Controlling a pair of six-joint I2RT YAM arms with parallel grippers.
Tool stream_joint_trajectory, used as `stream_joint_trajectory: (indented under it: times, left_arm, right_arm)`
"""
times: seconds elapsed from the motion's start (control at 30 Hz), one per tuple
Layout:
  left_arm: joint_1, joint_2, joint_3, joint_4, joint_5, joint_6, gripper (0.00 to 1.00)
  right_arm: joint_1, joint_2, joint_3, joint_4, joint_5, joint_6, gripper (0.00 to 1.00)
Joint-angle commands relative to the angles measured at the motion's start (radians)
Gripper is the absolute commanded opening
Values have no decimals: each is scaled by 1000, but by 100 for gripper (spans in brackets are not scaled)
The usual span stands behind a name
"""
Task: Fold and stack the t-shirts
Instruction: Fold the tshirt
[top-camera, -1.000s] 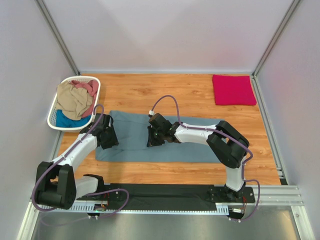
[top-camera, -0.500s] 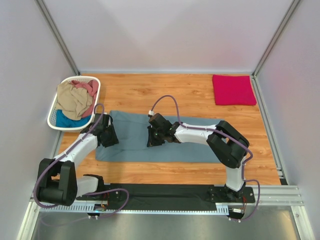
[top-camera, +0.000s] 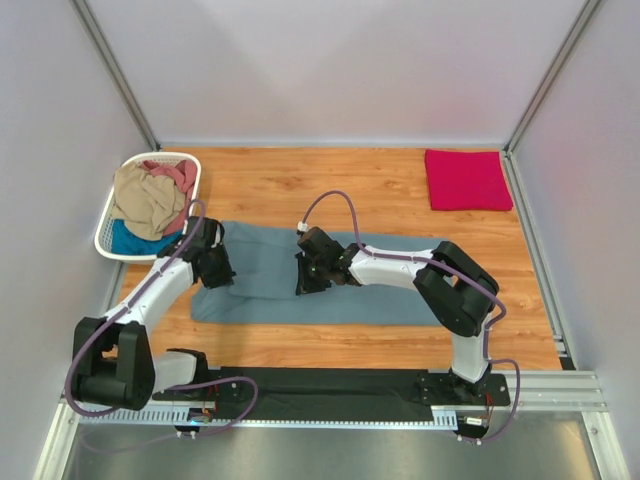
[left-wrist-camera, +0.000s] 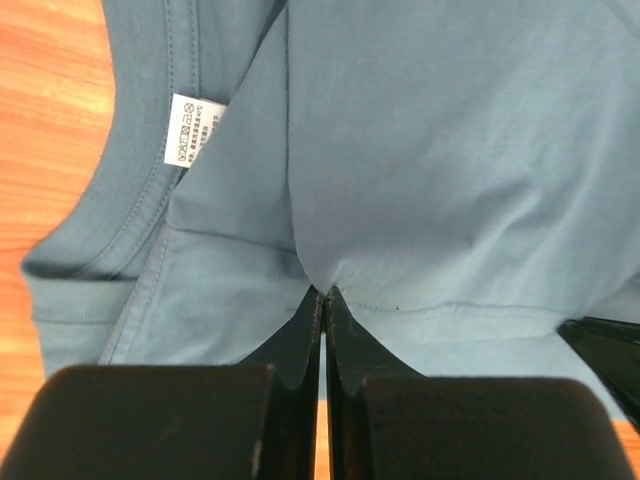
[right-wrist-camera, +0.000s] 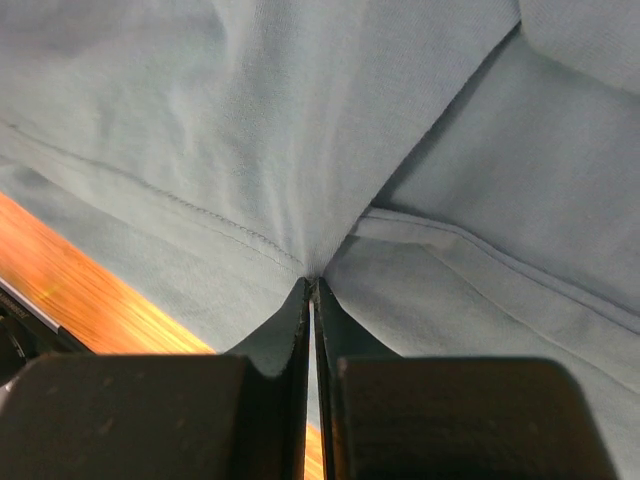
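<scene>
A slate grey-blue t-shirt (top-camera: 370, 290) lies spread as a long band on the wooden table. My left gripper (top-camera: 222, 272) is shut on a pinch of its fabric (left-wrist-camera: 325, 270) near the collar, beside the white label (left-wrist-camera: 190, 128). My right gripper (top-camera: 305, 283) is shut on a fold of the same t-shirt (right-wrist-camera: 310, 260) near a stitched hem, at the band's middle. A crimson-pink t-shirt (top-camera: 466, 179) lies folded at the far right corner. Tan (top-camera: 143, 197), dusty-pink (top-camera: 178, 175) and bright-blue (top-camera: 130, 242) t-shirts are heaped in the basket.
The white slatted laundry basket (top-camera: 106, 222) stands at the far left, close to my left arm. Grey walls with metal posts enclose the table on three sides. A black mat (top-camera: 330, 385) covers the near edge between the arm bases.
My left gripper has closed on the grey-blue fabric and shifted slightly toward the far left. The right gripper has stayed shut in the same place.
</scene>
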Motion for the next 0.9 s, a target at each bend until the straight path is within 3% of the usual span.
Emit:
stream_joint_trajectory:
  times: [0.0,0.2,0.6,0.87]
  left_arm:
    - [6,-43,79,-145,-16,-31,0]
    - [6,-115,76,-252,-16,-74,0]
    - [-51,-115,95,-355,4,-179,0]
    - [-77,-78,93,-409,-85,-199,0]
  right_arm:
    - [7,-54,41,-28,19,-22,0]
    - [7,-87,33,-52,24,-31,0]
    - [7,-169,-8,-89,32,-59,0]
    - [7,-161,-33,-89,53,-73,0]
